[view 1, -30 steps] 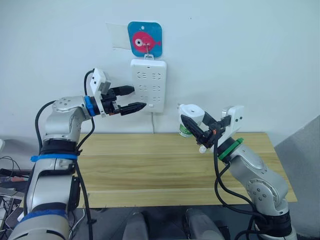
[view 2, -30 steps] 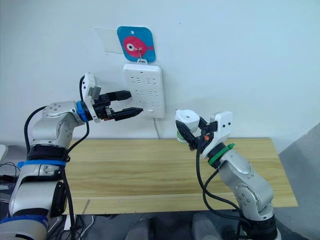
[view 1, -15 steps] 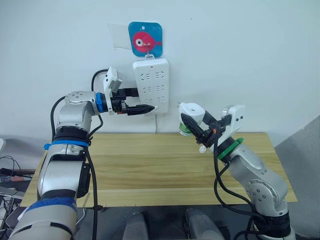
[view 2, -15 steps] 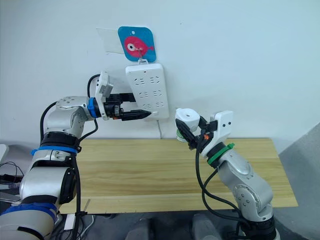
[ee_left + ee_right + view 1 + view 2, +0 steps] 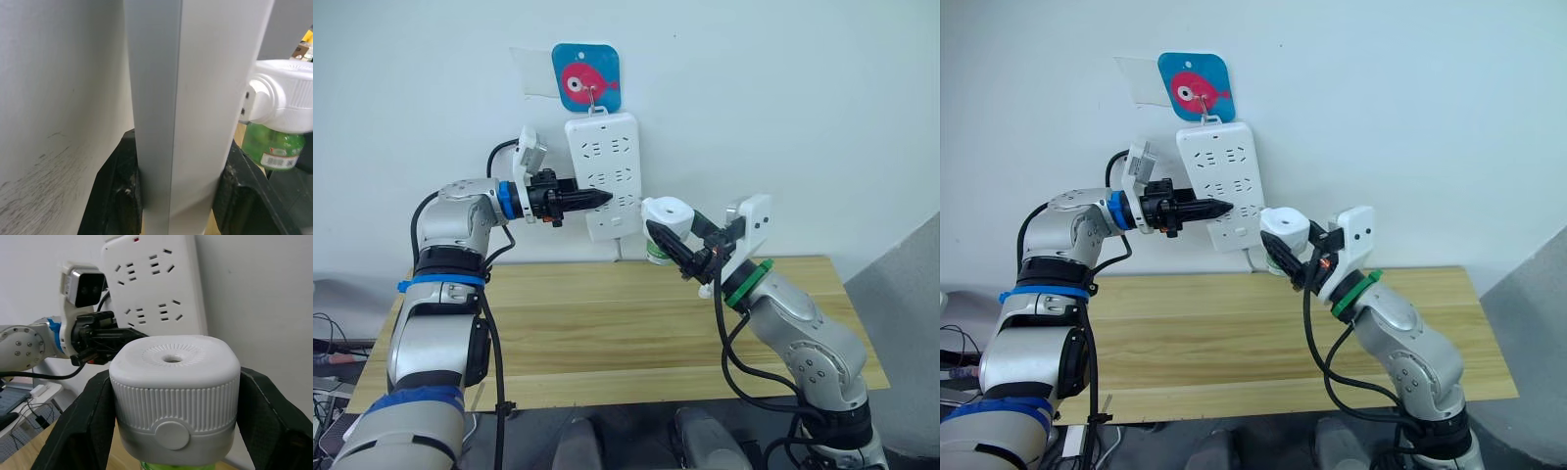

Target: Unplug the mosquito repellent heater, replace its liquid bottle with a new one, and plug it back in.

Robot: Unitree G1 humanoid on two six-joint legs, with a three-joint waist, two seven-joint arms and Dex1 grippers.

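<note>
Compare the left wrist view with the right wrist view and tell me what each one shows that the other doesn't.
Left wrist alone: the power strip's thin edge clamped between the left gripper's fingers, and the label on the green bottle under the heater.
Right wrist alone: the strip's socket face, the left gripper from outside, and the heater's round vent hole between the right gripper's fingers.
Both: the strip, the heater and the wall.

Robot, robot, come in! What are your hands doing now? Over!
Left gripper clamps the power strip. Right gripper holds the heater, unplugged, beside it. Nothing between.
</note>
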